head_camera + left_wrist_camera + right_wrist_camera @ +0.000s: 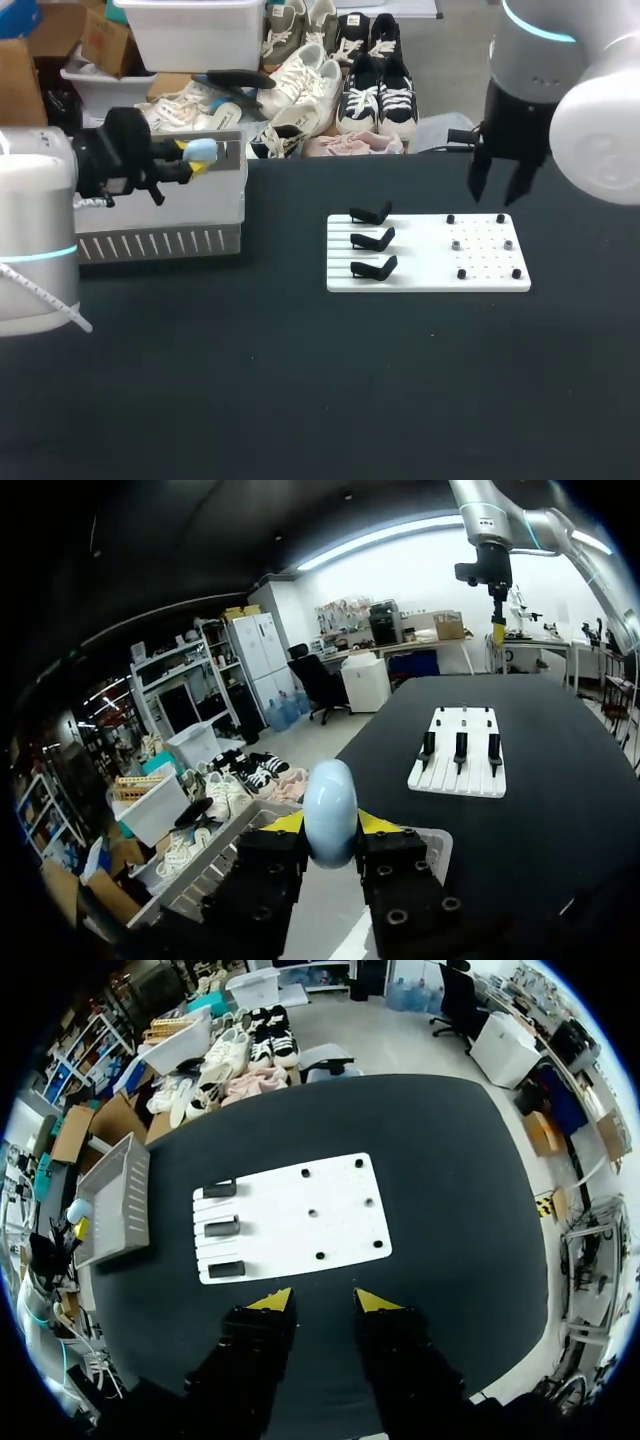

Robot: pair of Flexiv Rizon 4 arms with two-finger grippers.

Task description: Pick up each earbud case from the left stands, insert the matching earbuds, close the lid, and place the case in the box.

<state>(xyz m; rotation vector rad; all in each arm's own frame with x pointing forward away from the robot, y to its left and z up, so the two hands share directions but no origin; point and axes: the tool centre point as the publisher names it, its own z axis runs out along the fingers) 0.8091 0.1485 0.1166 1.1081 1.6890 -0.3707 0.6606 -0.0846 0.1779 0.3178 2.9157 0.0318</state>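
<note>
Left gripper (330, 827): clamped on the light-blue earbud case (330, 810), one yellow fingertip (285, 823) on each side of it. In the wrist view the case is a smooth oval standing up between the tips, and I can't make out a lid seam. The case hangs above the open top of the box (160, 240), a pale slatted bin at the left edge of the black table (300, 390), and isn't touching it as far as I can see.

Right gripper (322, 1300): fingers spread, nothing between them. It points straight down, held above the table just past the far edge of the white board (430, 268), on the board's right side.

The board lies flat mid-table, well apart from the box. Three black stands (372, 240) sit in a column on its left half. Small black pegs (450, 219) and a few silvery studs (456, 243) dot its right half.
</note>
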